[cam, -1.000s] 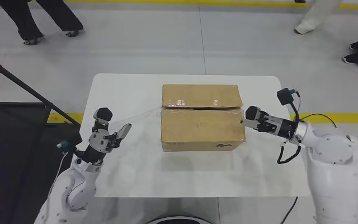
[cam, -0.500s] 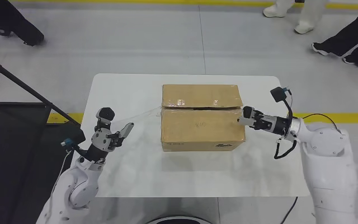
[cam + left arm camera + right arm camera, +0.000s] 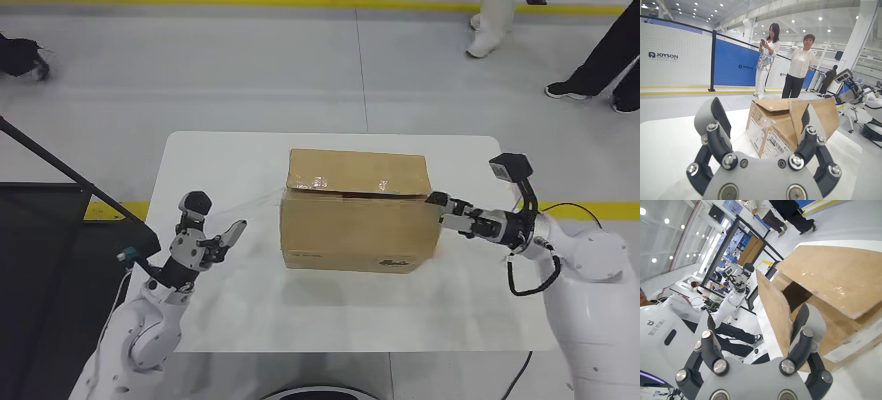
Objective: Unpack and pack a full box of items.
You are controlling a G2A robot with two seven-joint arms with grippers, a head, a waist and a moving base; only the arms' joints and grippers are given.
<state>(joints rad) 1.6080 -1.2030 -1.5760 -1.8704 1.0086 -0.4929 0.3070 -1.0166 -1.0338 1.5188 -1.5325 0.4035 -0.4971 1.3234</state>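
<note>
The cardboard box point(image 3: 355, 215) sits at the middle of the white table point(image 3: 250, 300), its near top flap point(image 3: 772, 306) tilted up and the far flap point(image 3: 829, 275) lying nearly flat. The right gripper point(image 3: 437, 203) is at the box's right end, fingers spread, with the raised flap's edge between them. A clear tape strip point(image 3: 761, 123) trails off the box's left end. The left gripper point(image 3: 215, 220) hangs open near the table's left edge, apart from the box.

The box point(image 3: 350, 225) was plain brown cardboard, with white labels point(image 3: 772, 141) printed in black barcode stripes on one end. The table point(image 3: 250, 290) was plain white. My left gripper point(image 3: 762, 106) and right gripper point(image 3: 756, 313) were silver-grey metal with black ribbed pads point(image 3: 721, 115). The floor point(image 3: 250, 70) was pale grey, crossed by a yellow line point(image 3: 615, 212).
</note>
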